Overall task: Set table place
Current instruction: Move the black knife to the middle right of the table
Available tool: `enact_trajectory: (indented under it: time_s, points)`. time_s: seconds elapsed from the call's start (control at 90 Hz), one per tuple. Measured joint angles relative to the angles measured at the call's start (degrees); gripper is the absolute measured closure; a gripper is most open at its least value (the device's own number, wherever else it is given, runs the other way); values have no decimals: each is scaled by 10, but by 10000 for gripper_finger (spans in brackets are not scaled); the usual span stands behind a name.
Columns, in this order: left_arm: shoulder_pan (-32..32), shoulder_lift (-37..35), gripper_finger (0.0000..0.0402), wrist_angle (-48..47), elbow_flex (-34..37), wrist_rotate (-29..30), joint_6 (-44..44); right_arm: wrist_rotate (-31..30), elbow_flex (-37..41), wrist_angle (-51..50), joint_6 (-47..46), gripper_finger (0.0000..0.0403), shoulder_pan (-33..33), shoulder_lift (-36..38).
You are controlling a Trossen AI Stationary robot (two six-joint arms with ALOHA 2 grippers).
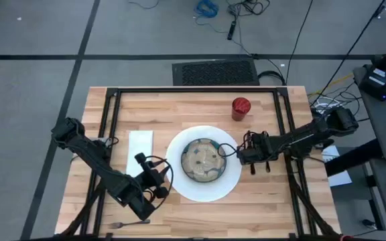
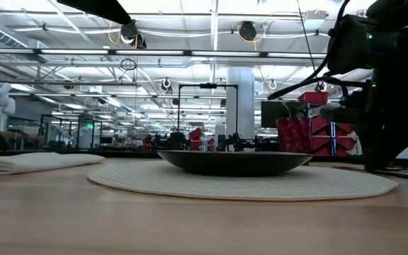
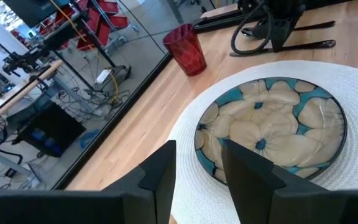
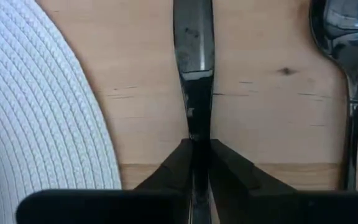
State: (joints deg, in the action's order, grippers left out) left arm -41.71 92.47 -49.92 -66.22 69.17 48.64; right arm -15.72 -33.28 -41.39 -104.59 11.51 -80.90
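here, right gripper [image 4: 197, 163] jaws pinching knife [image 4: 193, 56], seemingly flat

Bright overhead lighting, soft shadows, sharp

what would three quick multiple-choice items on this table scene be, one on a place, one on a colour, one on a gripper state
1. The knife lies
A. between placemat and spoon
B. inside the bowl
C. on the napkin

2. The cup is
A. blue
B. red
C. white

3. The right gripper is
A. wide open
B. out of view
C. shut on the knife

Answers: 1 A, the right wrist view shows it between them; 2 B, it shows red in the high view; 3 C, its fingers pinch the handle.
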Motion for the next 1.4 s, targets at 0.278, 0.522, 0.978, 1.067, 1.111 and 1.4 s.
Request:
enact_trajectory:
  time_s: [0.278, 0.522, 0.978, 1.067, 1.111, 1.4]
  points:
    - [0, 0, 285, 0, 0, 0, 0, -3, 1, -1, 8, 371, 0, 0]
    - [0, 0, 285, 0, 0, 0, 0, -4, 1, -2, 17, 347, 0, 1]
    - [0, 0, 285, 0, 0, 0, 1, -20, 6, -32, 25, 287, -2, 48]
    - [0, 0, 285, 0, 0, 0, 1, -25, 2, -64, 24, 284, -1, 93]
    - [0, 0, 285, 0, 0, 0, 1, -24, 3, -97, 24, 284, -1, 112]
    - [0, 0, 285, 0, 0, 0, 1, -14, 3, -124, 11, 284, 2, 159]
